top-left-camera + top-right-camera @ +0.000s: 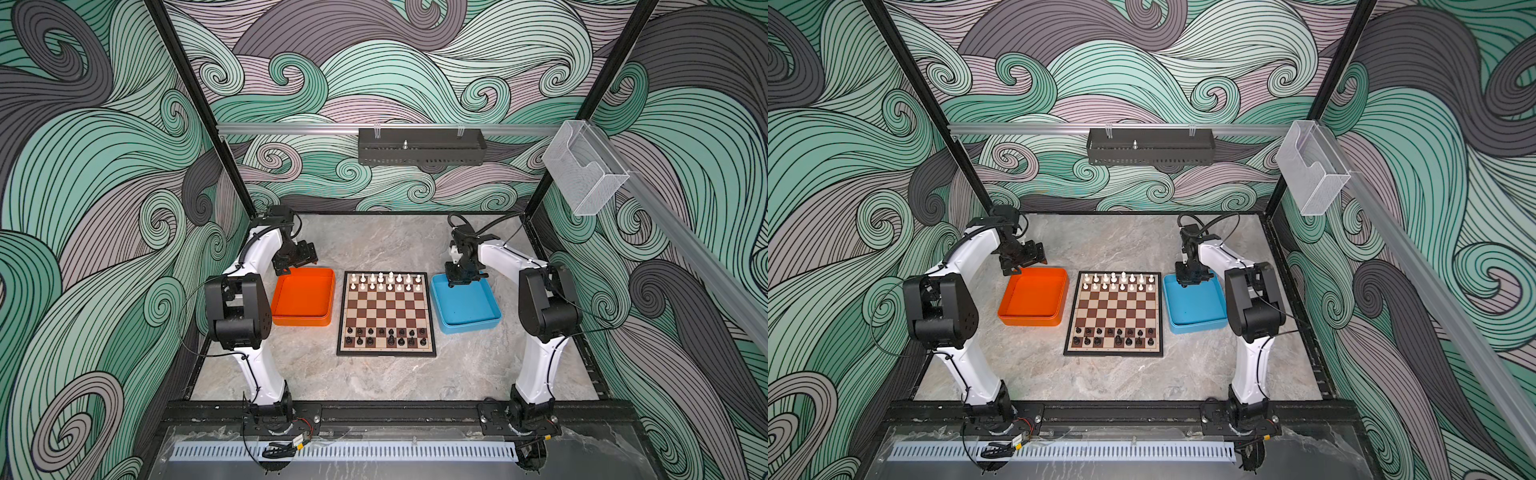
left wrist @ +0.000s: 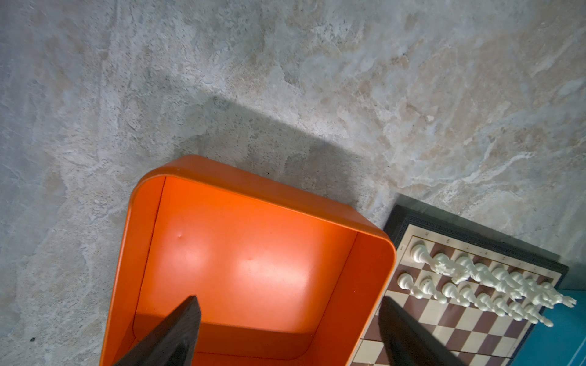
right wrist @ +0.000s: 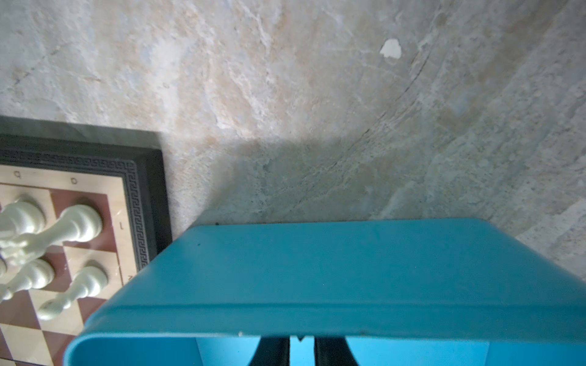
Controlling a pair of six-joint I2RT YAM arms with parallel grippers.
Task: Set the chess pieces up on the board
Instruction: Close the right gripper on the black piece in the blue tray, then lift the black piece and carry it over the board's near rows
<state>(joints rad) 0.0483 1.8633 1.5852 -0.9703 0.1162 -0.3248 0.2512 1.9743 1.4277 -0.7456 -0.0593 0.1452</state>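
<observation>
Gaping left fingers [image 2: 177, 332] | right fingers [image 3: 272, 353] closed, tips hidden behind blue tray wall [image 3: 317, 269]

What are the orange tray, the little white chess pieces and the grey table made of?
The square orange tray looks like smooth moulded plastic: rounded corners, soft shine on its floor. The small white chess pieces look like glossy plastic too, maybe resin. The grey-beige veined table top looks like stone, but it could be a printed sheet.
</observation>
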